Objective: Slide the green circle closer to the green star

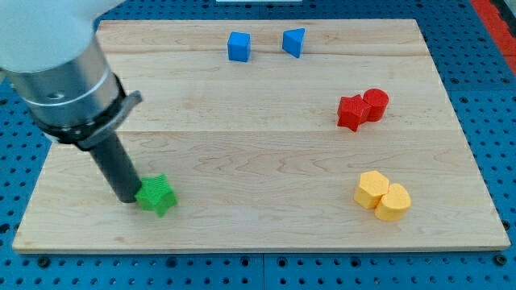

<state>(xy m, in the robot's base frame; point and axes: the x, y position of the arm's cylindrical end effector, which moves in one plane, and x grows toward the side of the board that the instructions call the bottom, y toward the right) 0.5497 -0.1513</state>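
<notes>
A green star [156, 195] lies near the view's bottom left of the wooden board [274, 153]. My tip [126, 197] sits right against the star's left side, touching it or nearly so. No green circle shows anywhere in the view; the rod and the arm's grey body [60, 76] cover part of the board's left side, so it may be hidden behind them.
A blue cube [239, 46] and a blue triangular block [294, 42] sit at the view's top. A red star [352, 112] touches a red circle [376, 103] at the right. A yellow hexagon [372, 189] touches a yellow heart [394, 202] at the bottom right.
</notes>
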